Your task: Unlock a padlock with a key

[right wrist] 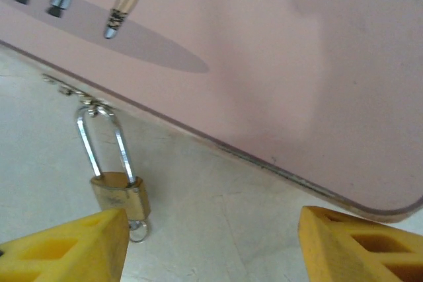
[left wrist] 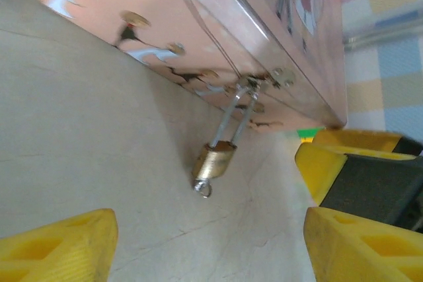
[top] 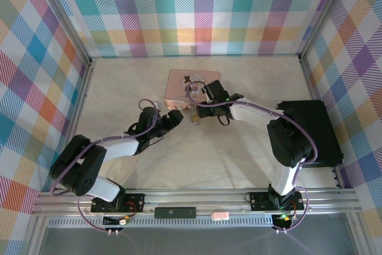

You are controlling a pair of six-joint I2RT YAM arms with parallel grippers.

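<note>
Plainly tethered by its shackle [right wrist: 102, 143] to the clasp [left wrist: 264, 80] of the pink box [left wrist: 218, 37], hence lying flat on the bench [left wrist: 79, 130] just beside the box's front wall: the padlock [left wrist: 213, 161]. Wide and empty, left pincer [left wrist: 210, 229] facing the padlock; right pincer [right wrist: 213, 229] likewise wide, gripping nothing, near the other side, probably poised to steady the body. Small ring [left wrist: 204, 189] at its base; key or not, cannot tell.

Black-and-white arms [top: 285, 141] — purple cables [top: 256, 107], yellow gripper fingers [left wrist: 59, 249]

The top camera looks down over the table [top: 233, 159]; both wrist cameras sit low, close, sharing the padlock [left wrist: 214, 162].
</note>
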